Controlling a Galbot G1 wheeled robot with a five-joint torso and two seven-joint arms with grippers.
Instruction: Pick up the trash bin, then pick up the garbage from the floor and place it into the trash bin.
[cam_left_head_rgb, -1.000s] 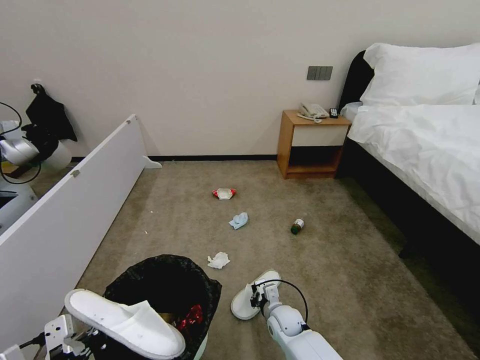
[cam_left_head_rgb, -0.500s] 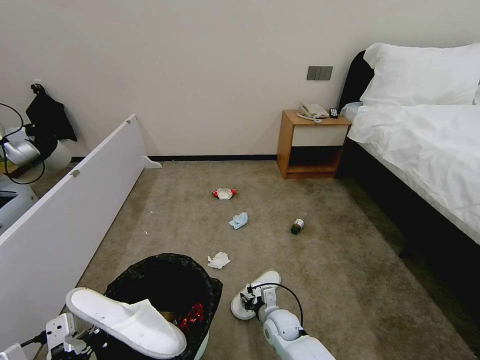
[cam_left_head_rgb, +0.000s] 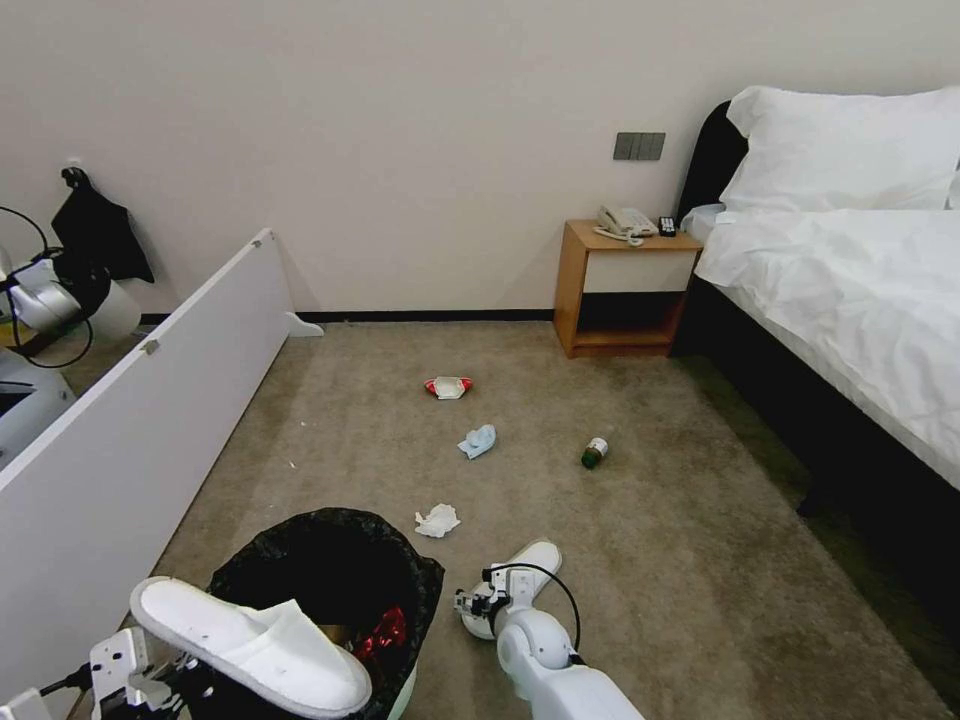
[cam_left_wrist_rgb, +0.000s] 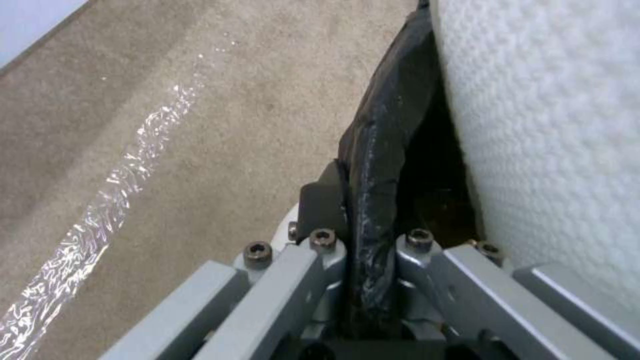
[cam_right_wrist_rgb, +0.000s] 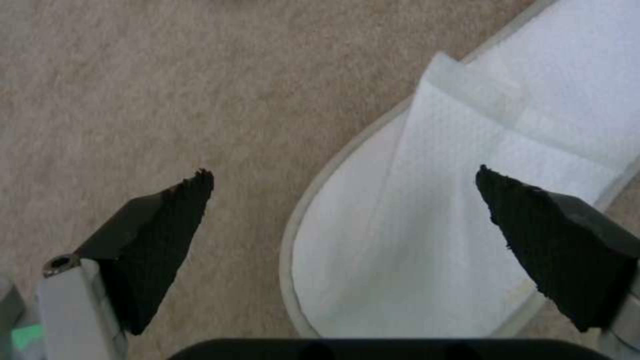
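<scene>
The trash bin (cam_left_head_rgb: 330, 575), white with a black bag, stands low in the head view. My left gripper (cam_left_head_rgb: 140, 680) is shut on its rim (cam_left_wrist_rgb: 373, 165). One white slipper (cam_left_head_rgb: 250, 645) lies across that rim, and a shiny red wrapper (cam_left_head_rgb: 382, 630) shows inside. My right gripper (cam_left_head_rgb: 478, 603) hangs open just over the second slipper (cam_left_head_rgb: 535, 558) on the floor (cam_left_head_rgb: 650, 560). In the right wrist view its pads (cam_right_wrist_rgb: 167, 225) straddle that slipper's (cam_right_wrist_rgb: 433, 240) edge. Farther out lie a white tissue (cam_left_head_rgb: 437, 520), a pale-blue wad (cam_left_head_rgb: 478, 440), a green bottle (cam_left_head_rgb: 594, 453) and a red-white packet (cam_left_head_rgb: 448, 386).
A long white panel (cam_left_head_rgb: 130, 420) stands along the left side. A wooden nightstand (cam_left_head_rgb: 625, 290) with a phone sits at the back wall, beside the bed (cam_left_head_rgb: 850, 300) on the right. Open carpet lies between the litter and the bed.
My right gripper has swung left and slightly nearer to me, now over the near end of the floor slipper. The bin, the slipper on its rim and my left gripper have stayed put.
</scene>
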